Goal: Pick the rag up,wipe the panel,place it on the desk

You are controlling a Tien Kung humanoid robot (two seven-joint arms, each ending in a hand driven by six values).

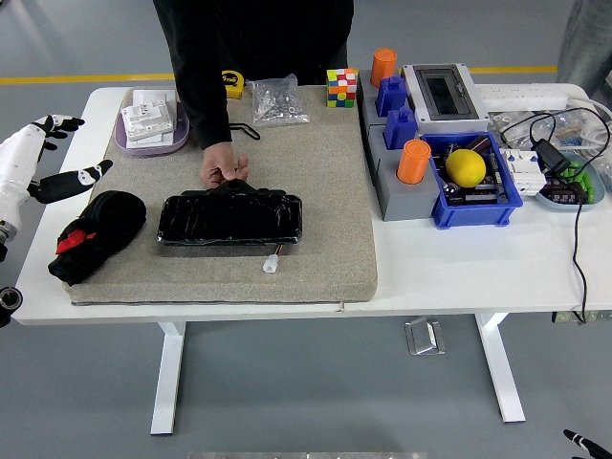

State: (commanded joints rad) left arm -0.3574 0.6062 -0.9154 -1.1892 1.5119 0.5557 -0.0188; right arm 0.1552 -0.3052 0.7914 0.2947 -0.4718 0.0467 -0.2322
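The black rag point(96, 234), with a red tag on it, lies crumpled at the left end of the grey mat point(325, 191). Just right of it a glossy black panel point(229, 218) lies flat on the mat, a small white connector at its front edge. A person's hand point(225, 172) rests on the panel's far edge. My left hand point(67, 153) hovers open over the table's left edge, up and left of the rag, touching nothing. Only a fingertip of my right hand point(585, 442) shows, in the bottom right corner, far below the table.
A purple plate point(129, 143) with white boxes, a tape measure point(232, 84), a bag of screws point(277, 103) and a colour cube point(341, 87) line the back. On the right stand orange cylinders point(414, 161), a blue bin point(478, 206) with a yellow ball point(466, 167), a grey box point(442, 94) and cables point(574, 220).
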